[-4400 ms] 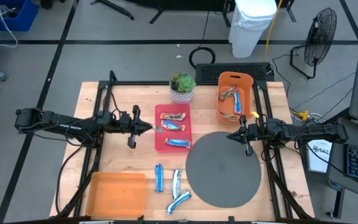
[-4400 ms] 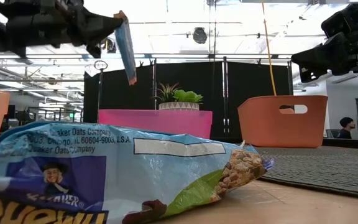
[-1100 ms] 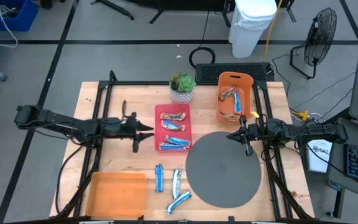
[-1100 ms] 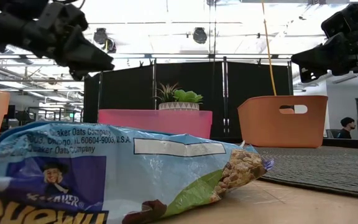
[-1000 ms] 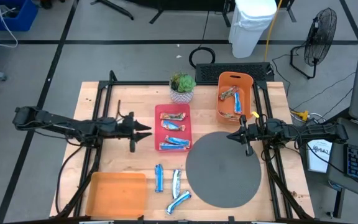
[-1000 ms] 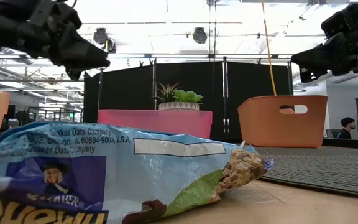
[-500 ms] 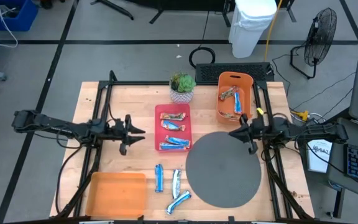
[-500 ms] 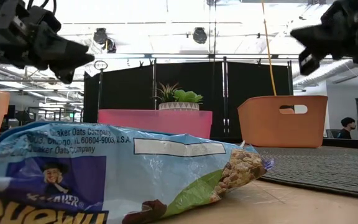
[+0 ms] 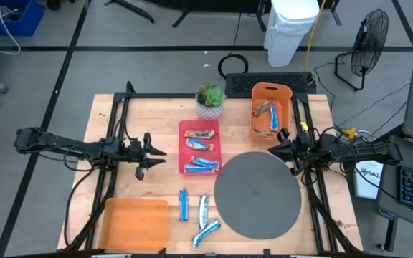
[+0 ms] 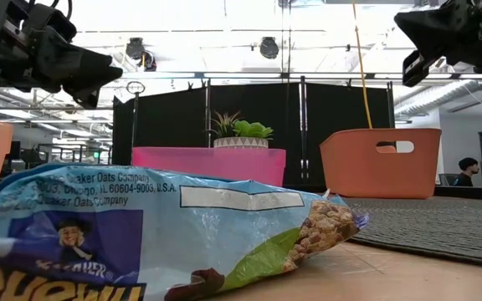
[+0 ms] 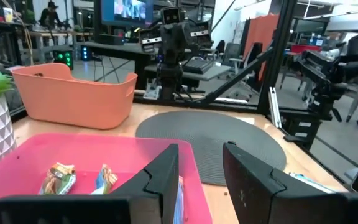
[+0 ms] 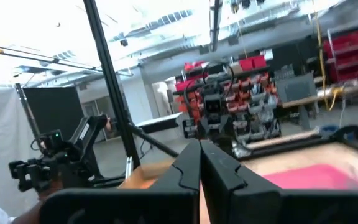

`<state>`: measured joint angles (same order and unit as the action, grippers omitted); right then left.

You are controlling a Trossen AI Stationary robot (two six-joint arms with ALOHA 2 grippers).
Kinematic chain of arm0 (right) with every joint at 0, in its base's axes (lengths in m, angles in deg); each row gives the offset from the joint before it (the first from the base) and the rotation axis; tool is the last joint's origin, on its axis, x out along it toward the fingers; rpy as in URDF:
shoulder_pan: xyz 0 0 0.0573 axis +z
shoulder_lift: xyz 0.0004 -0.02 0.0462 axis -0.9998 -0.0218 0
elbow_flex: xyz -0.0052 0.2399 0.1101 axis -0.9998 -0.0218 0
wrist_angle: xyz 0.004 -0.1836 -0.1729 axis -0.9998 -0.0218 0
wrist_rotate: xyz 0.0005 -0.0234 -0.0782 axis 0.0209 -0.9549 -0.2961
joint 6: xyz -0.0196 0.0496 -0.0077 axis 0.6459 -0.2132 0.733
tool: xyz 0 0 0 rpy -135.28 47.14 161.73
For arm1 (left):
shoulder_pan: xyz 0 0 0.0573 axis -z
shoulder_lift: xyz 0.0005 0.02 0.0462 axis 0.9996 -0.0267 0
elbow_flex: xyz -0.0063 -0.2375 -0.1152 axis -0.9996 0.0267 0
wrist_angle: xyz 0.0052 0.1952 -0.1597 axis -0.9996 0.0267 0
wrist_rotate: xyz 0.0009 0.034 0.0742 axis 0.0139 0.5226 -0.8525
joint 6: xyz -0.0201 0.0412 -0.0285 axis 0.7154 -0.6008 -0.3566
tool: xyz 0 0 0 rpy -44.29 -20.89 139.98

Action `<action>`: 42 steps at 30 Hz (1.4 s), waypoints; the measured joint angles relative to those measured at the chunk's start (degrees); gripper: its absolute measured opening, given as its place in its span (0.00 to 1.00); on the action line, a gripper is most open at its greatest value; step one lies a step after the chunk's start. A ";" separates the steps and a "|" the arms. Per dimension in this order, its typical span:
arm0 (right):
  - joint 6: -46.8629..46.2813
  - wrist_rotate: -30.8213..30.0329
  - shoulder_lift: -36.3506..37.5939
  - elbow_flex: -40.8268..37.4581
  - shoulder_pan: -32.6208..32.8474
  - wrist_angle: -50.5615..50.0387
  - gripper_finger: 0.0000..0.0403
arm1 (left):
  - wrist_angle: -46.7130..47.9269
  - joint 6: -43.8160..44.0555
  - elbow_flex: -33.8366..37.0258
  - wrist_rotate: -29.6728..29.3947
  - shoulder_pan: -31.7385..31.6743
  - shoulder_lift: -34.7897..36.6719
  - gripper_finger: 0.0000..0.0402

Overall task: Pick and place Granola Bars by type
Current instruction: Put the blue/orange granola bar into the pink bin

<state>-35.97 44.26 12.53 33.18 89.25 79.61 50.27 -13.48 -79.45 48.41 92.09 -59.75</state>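
From above, the left claw (image 9: 156, 152) hangs released and empty at 9 o'clock of the red tray (image 9: 201, 147), which holds about four bars (image 9: 201, 165); three more bars (image 9: 196, 211) lie on the bench (image 9: 156, 115) at 6 o'clock of the tray, and others sit in the orange bin (image 9: 270, 109). The right claw (image 9: 274, 149) is clenched and empty at 6 o'clock of the bin. In the left wrist view, its fingers (image 11: 166, 174) stand apart over the tray's edge, and what look like two bars (image 11: 79, 178) lie inside.

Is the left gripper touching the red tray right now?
Apart. The high view shows the left gripper stopped short of the red tray, with bare wood between its fingers and the tray's edge.
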 joint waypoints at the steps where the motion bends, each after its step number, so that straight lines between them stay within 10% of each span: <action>1: -0.51 0.11 -0.52 0.00 0.21 -0.02 0.00 | 0.01 0.00 0.00 0.30 0.00 0.00 0.32; 9: -5.23 -9.23 -6.47 0.00 1.21 8.04 0.00 | 0.44 0.00 0.00 0.43 -0.04 -0.09 0.32; 23: 0.28 1.33 -23.53 3.68 7.90 18.93 0.00 | 0.25 1.30 -0.02 0.06 -0.04 -0.11 0.32; 30: 16.03 -13.72 -50.61 27.11 21.80 1.29 0.00 | 0.23 1.26 -0.04 0.03 -0.04 -0.22 0.32; 42: 20.12 -12.94 -86.81 61.72 26.95 -25.88 0.00 | 2.10 1.31 -0.07 0.01 -0.04 -0.22 0.32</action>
<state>-15.85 31.32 -74.29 94.90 116.20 53.73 52.37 -12.17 -79.52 48.42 92.05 -59.97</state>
